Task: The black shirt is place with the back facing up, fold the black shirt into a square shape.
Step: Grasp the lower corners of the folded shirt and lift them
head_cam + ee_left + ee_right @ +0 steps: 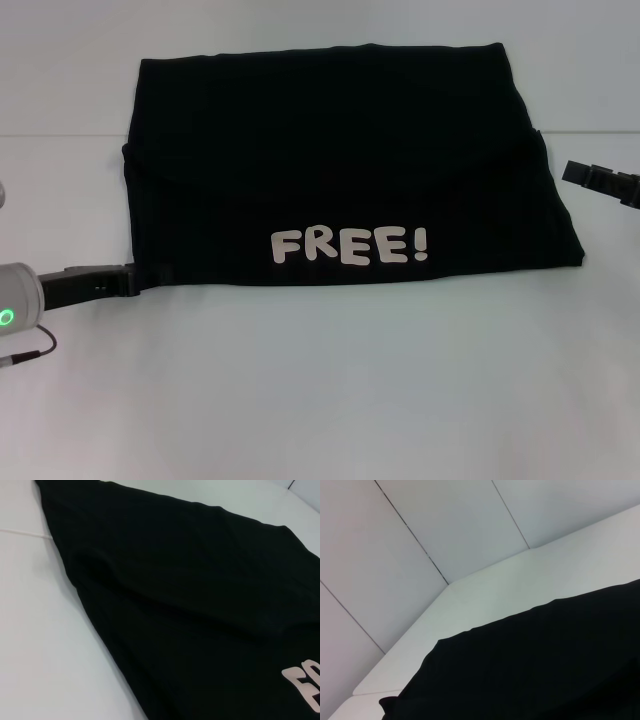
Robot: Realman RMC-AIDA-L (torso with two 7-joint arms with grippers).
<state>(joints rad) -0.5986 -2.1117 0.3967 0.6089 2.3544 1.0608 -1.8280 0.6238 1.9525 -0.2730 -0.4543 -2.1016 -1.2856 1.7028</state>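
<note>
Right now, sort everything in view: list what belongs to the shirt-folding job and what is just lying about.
Belongs to the job:
- black shirt, partly folded, "FREE!" lettering facing up
- left pincer, at the shirt's near left corner
- right pincer, just off the shirt's right edge

Just lying about:
- nothing loose; only the white table under the shirt

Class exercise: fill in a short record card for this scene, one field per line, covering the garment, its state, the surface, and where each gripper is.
garment: black shirt
state: folded into a wide rectangle, white FREE! lettering facing up near the front edge
surface: white table
left gripper: at the shirt's front left corner, touching its edge
right gripper: beside the shirt's right edge, apart from it
</note>
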